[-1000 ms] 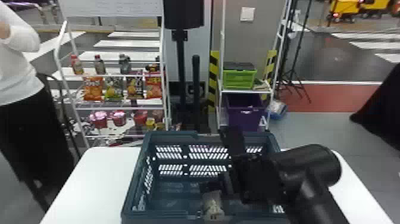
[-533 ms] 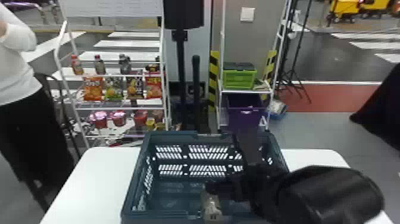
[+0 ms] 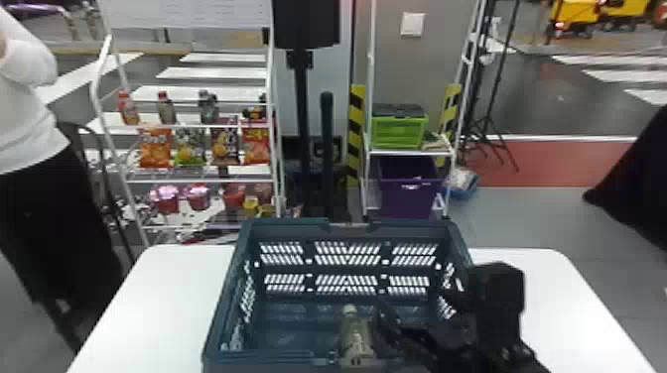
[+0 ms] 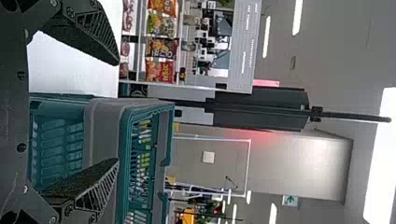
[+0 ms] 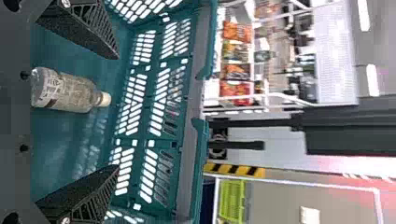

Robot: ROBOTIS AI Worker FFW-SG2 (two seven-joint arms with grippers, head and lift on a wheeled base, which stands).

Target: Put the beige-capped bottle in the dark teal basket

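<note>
Fingers of the right gripper stand wide apart, one to either side of the beige-capped bottle as the right wrist view shows it, with open space between bottle and pads. Its arm comes up from the bottom edge of the head view, bends in over the right part of the dark teal basket and hides some of that side wall. The bottle is inside the basket, close to the near wall, cap towards the far wall; I can't tell how far it tilts. The left gripper waits before the basket's outer side, fingers spread too.

Slotted walls rise all round the bottle, the near one between it and the robot. The basket sits on a white table. Behind are a black post, a white rack with snack bags, and, further right, a green crate above a purple bin.
</note>
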